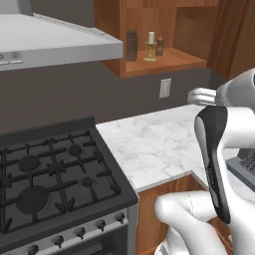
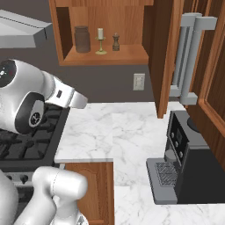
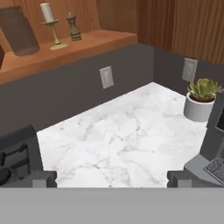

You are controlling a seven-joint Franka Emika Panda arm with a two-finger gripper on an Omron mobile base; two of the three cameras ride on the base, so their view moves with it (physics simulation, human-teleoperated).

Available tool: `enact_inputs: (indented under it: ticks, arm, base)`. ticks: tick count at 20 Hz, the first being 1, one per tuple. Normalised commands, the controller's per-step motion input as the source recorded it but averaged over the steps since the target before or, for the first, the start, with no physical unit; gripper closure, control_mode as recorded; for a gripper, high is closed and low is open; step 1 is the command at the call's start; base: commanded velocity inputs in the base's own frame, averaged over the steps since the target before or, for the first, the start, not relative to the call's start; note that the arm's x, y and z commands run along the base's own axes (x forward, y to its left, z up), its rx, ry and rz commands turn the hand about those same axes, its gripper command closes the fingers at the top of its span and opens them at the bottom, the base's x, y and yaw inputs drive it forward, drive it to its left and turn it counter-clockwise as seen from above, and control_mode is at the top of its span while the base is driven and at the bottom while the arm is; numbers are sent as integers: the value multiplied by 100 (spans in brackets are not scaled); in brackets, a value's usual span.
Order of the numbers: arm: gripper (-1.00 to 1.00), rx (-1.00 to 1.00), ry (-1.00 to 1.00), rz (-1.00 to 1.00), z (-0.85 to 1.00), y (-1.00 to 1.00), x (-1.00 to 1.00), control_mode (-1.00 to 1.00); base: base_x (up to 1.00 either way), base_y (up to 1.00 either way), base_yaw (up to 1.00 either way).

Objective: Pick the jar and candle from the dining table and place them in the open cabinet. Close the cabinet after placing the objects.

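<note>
The cabinet [image 2: 105,55] stands open above the counter [image 2: 132,127], its door [image 2: 165,52] swung out to the right with the long handle [image 2: 190,57] facing the room. On its shelf, from left to right, sit the jar [image 2: 82,39], the candle [image 2: 100,41] and a small dark pepper mill [image 2: 116,42], each upright and apart from its neighbours. Both task items are therefore already stored; nothing of the task lies on the marble below.

To the left of the counter is the stove [image 1: 45,179] under its hood [image 1: 55,42]. To the right stands a coffee machine [image 2: 184,167], and the hand view shows a potted succulent [image 3: 200,98] in the corner beside it. An outlet [image 2: 139,81] sits on the dark wall under the shelf.

The gripper [image 3: 111,178] is empty with its jaws fully apart, held high over the counter and well short of the shelf and the door.

Judgement: the placing steps appear complete and only the closing step remains. The next move calls for the arm to travel up and to the right, reach the outer face of the door or its handle, and push it leftward across the opening. The approach should clear the coffee machine, and the swing should be watched so the door does not catch the arm.
</note>
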Motion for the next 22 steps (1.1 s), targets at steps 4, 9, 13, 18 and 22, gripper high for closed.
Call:
enact_inputs:
  ticks: [4, 9, 13, 18, 22]
  arm:
    - [-100, 22, -5, -7, -32, -6, -80, -100]
    - [-100, 16, -1, -7, -23, -2, -68, -100]
    - [-100, 2, 7, -1, -29, 0, -32, -100]
    - [-100, 18, 5, -7, -27, 0, -27, -100]
    - [-100, 34, 0, -7, -13, -6, -45, -100]
  base:
    - [0, 0, 0]
    - [0, 0, 0]
    - [0, 0, 0]
    - [0, 0, 0]
    - [0, 0, 0]
